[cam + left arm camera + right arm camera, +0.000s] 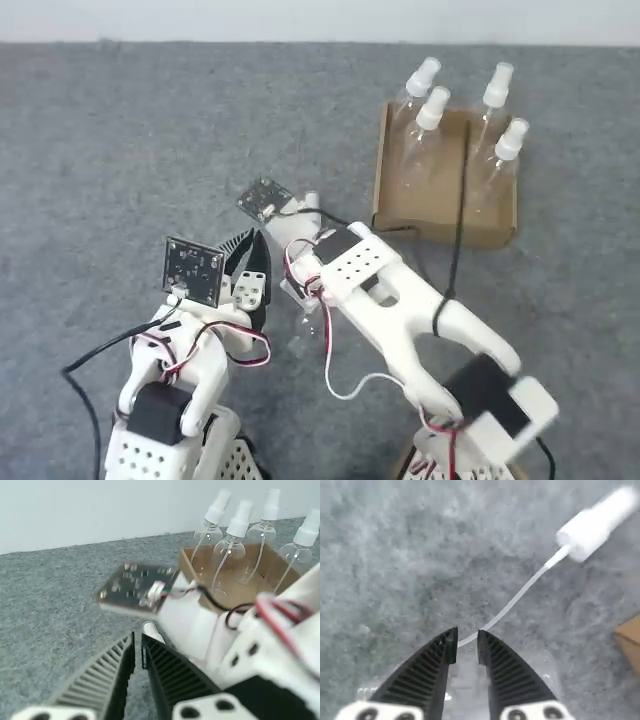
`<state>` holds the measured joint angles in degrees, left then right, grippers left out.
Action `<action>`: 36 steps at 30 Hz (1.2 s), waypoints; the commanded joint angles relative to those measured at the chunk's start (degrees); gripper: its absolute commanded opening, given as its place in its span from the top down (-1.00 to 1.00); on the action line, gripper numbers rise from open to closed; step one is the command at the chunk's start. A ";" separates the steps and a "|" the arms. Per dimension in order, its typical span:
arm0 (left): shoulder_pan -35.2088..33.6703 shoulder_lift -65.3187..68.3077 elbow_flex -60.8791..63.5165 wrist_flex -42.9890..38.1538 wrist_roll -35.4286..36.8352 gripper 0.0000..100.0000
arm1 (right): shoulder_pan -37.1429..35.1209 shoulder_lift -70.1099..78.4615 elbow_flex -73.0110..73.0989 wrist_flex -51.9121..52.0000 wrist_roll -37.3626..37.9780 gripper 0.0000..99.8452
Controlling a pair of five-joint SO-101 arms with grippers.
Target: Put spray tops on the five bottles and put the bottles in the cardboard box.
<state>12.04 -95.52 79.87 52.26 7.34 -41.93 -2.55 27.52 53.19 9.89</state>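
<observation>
Well, your right claw (466, 635) is nearly clenched at the clear plastic spray bottle (595, 522) lying just ahead; can't tell if it's pinching. Your left claw (138, 639) is clenched empty beside it, brown cardboard box (450, 232) beyond.

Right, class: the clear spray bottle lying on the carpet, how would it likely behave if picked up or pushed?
The spray bottle looks small and plastic, so it is probably very light. Its thin tube curves slightly inside the bottle, so it likely flexes rather than staying stiff. Its clear body is cylindrical, so it might roll if nudged.
</observation>
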 commanded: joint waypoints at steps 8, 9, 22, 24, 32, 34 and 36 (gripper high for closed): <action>-0.26 -1.05 -0.75 -1.49 -0.18 0.98 | 0.75 -13.23 -3.87 9.89 2.46 0.56; -0.26 -1.05 -0.75 -1.49 -0.18 0.98 | 1.01 -13.58 -3.96 11.21 5.01 0.51; -10.73 -0.79 -4.88 -0.44 0.00 0.98 | 3.12 -13.67 -3.69 17.10 23.38 0.37; -17.23 -0.44 -9.27 1.76 0.09 0.98 | 2.86 -13.67 -3.69 16.84 23.38 0.37; -21.80 16.26 -23.96 11.52 -4.31 0.98 | -1.63 -12.00 -3.69 15.96 28.04 0.37; -24.44 23.38 -28.53 12.13 -4.40 0.98 | -2.15 -9.80 -3.78 14.37 29.10 0.37; -26.73 29.80 -33.10 14.07 -4.48 0.98 | -2.42 -7.16 -3.78 12.53 30.77 0.37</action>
<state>-10.73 -79.25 56.92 63.96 3.65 -43.60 -11.43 27.52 68.40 38.11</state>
